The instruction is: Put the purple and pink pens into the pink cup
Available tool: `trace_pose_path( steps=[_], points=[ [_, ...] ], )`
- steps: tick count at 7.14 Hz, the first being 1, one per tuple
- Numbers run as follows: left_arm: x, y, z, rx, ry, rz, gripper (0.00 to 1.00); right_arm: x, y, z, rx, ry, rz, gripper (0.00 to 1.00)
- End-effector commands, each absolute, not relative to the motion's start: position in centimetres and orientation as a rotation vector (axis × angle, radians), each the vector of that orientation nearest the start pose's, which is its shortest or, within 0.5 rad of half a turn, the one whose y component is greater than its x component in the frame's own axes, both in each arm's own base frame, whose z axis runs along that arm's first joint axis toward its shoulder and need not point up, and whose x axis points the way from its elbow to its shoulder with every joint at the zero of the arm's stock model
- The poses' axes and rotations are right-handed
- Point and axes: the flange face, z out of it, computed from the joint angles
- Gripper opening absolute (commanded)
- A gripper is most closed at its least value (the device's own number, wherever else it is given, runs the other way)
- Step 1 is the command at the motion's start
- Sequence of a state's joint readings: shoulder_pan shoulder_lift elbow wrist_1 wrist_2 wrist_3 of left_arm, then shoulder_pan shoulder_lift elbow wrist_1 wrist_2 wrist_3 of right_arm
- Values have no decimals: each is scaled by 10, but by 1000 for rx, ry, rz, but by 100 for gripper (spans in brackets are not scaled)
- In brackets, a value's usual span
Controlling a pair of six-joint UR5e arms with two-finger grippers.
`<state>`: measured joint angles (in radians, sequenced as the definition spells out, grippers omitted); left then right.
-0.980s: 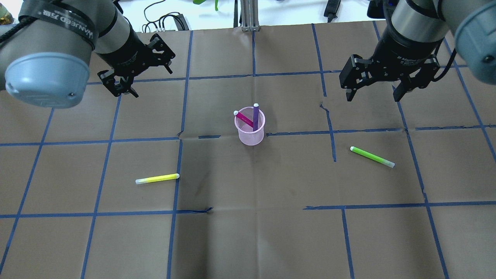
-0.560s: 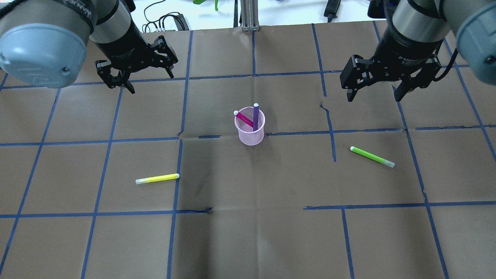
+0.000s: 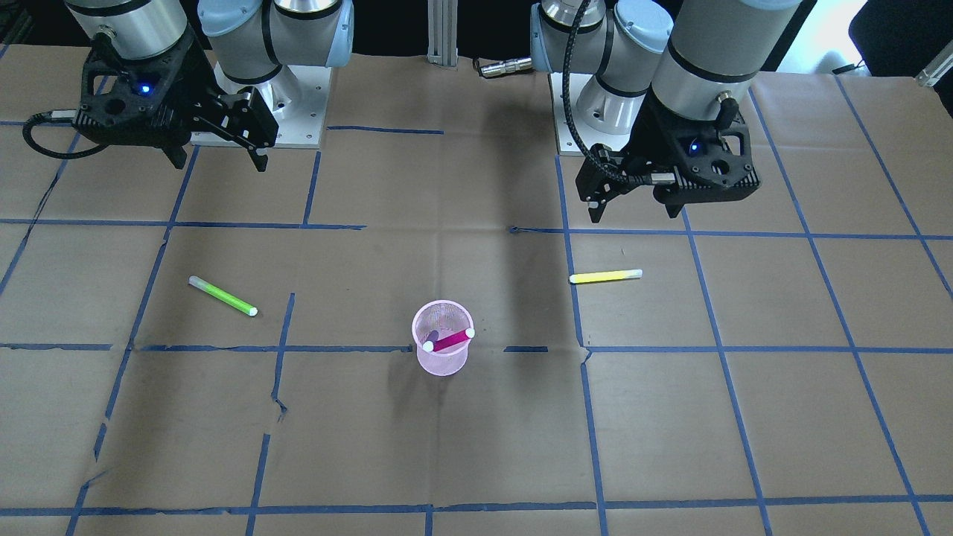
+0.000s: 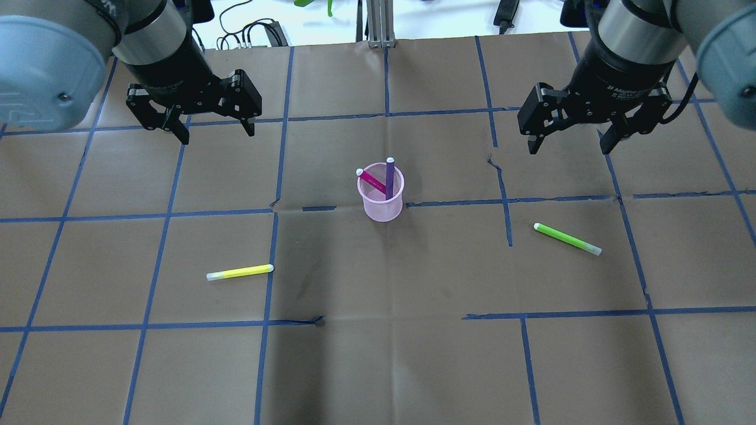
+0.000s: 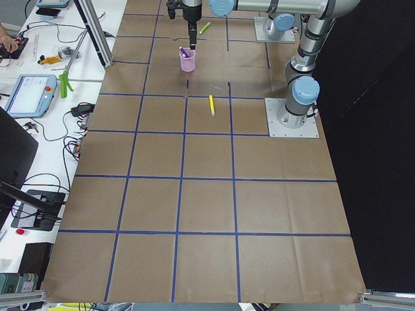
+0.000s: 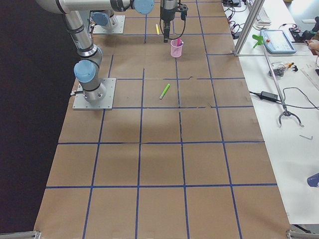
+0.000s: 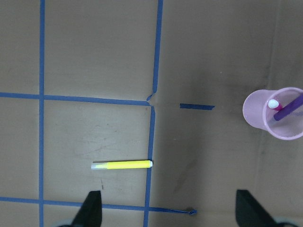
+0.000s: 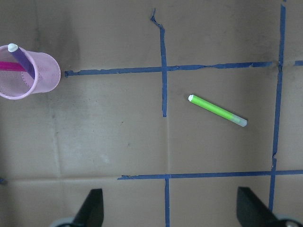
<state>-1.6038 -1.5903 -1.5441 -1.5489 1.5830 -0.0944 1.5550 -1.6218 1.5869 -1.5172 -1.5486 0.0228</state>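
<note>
The pink mesh cup (image 4: 381, 203) stands upright mid-table, also in the front view (image 3: 441, 361) and both wrist views (image 7: 265, 120) (image 8: 45, 78). The purple pen (image 4: 390, 177) and the pink pen (image 4: 372, 180) both stand inside it, leaning on the rim. My left gripper (image 4: 214, 131) is open and empty, high above the table to the cup's far left. My right gripper (image 4: 568, 143) is open and empty, high to the cup's far right.
A yellow highlighter (image 4: 240, 272) lies on the paper at the near left, also in the left wrist view (image 7: 122, 165). A green highlighter (image 4: 567, 238) lies at the right, also in the right wrist view (image 8: 218, 110). Blue tape lines grid the brown paper.
The left arm has barely moved, but its gripper has turned to level its fingers. The right arm, cup and pens have not moved.
</note>
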Motion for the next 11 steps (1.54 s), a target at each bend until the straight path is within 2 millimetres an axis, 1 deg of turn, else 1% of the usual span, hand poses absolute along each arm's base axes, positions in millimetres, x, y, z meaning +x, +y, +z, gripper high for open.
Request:
trace_pose_path(
  steps=[1, 2, 3, 4, 6, 8, 11],
  points=[
    [-144, -481, 500, -44, 3128, -56, 98, 125, -475, 504, 69, 3124, -2, 100],
    [-133, -483, 503, -65, 3139, -63, 98, 125, -476, 506, 69, 3124, -17, 100],
    [-127, -483, 504, -79, 3140, -67, 98, 125, -479, 512, 69, 3124, -38, 100],
    [-126, -484, 504, -84, 3140, -67, 98, 125, -488, 515, 69, 3124, -38, 100],
    [-126, -484, 504, -84, 3142, -67, 98, 124, -488, 505, 72, 3127, 9, 100],
    [-126, -484, 503, -84, 3142, -67, 98, 124, -486, 507, 77, 3125, 7, 100],
    [-126, -484, 503, -87, 3151, -68, 98, 124, -487, 507, 74, 3125, 7, 100]
  ],
)
